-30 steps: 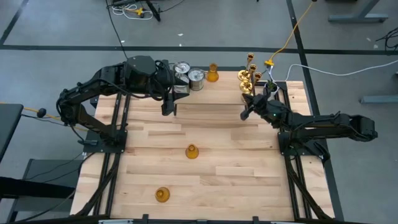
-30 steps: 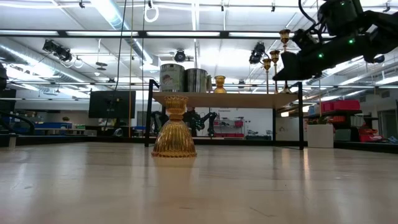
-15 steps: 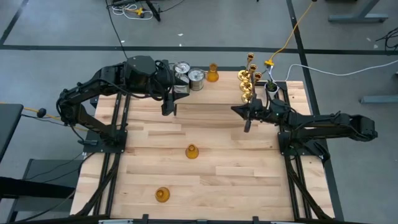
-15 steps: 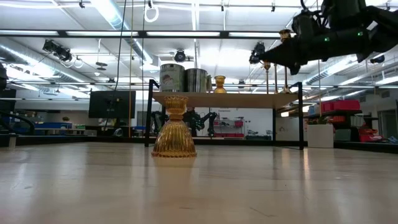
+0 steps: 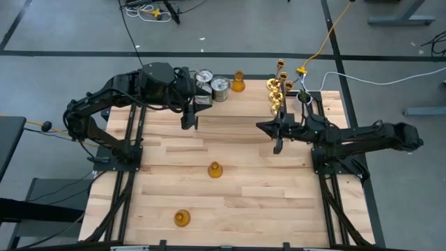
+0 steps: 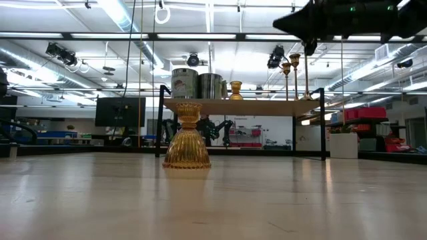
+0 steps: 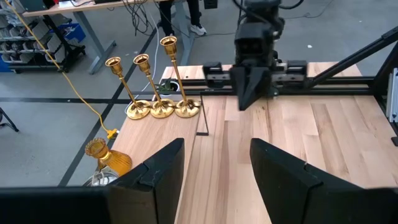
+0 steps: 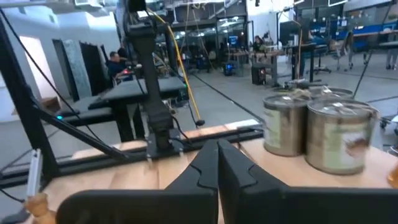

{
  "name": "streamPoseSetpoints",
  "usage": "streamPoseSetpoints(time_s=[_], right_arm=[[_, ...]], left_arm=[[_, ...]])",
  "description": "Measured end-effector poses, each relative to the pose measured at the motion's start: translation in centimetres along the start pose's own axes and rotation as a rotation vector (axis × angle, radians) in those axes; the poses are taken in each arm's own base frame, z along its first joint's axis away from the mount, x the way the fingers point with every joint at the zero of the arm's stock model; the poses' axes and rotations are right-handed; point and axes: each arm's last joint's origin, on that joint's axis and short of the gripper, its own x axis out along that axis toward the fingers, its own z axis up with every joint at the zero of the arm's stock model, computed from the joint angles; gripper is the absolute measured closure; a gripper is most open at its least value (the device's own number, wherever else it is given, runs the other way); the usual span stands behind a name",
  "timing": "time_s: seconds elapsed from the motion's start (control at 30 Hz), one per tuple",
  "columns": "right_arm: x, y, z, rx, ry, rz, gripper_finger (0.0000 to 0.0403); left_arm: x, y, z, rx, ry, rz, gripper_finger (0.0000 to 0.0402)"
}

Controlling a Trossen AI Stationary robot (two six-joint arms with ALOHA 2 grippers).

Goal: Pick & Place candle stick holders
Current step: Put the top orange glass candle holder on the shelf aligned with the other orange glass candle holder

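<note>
The right gripper (image 5: 277,145) hung over the worktop (image 5: 244,202) a little in from the right edge, toward the far side, with its fingers pressed together and nothing between them. The left gripper (image 5: 188,120) waited near the far left part of the worktop, fingers (image 7: 155,174) spread partway and empty, just beside the metal cans (image 5: 212,84).

Most of the holders stood along the far edge: one amber holder beside two clearly visible silvery metal cans (a third may have been hidden under the left arm), and three brass candlesticks (image 5: 279,89) toward the far right corner. Two more amber holders stood apart, one (image 5: 214,169) near the middle of the worktop and one (image 5: 182,218) close to the near edge.

The right arm seemed to be between pieces, probably heading for the loose amber holder at the middle. To do that well, the fingers would need to part before the descent, come down straight over the narrow neck, and close on the neck rather than the flared skirt, which would likely slip. On the way to the far edge, the load should pass clear of the brass candlesticks, since they looked tall and easy to topple.

No brand, label or writing could be read on any holder or on the worktop.
</note>
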Motion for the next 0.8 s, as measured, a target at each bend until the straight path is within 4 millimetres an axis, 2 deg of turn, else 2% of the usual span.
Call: streamPoseSetpoints(time_s=[0.2, 0.37, 0.8], right_arm=[[-0.6, 2.2, 0.5, 0.004, -0.029, 0.045, 0.0403], [-2.5, 2.6, 0.2, -0.006, -0.063, 0.091, 0.0403], [-7.1, 1.2, -5.9, -0.02, -0.04, 0.144, 0.0403]], left_arm=[[0.0, 0.0, 0.0, 0.0, 0.0, 0.0, 0.0209], [0.0, 0.0, 0.0, 0.0, 0.0, 0.0, 0.0209], [0.0, 0.0, 0.0, 0.03, 0.002, 0.0, 0.0224]])
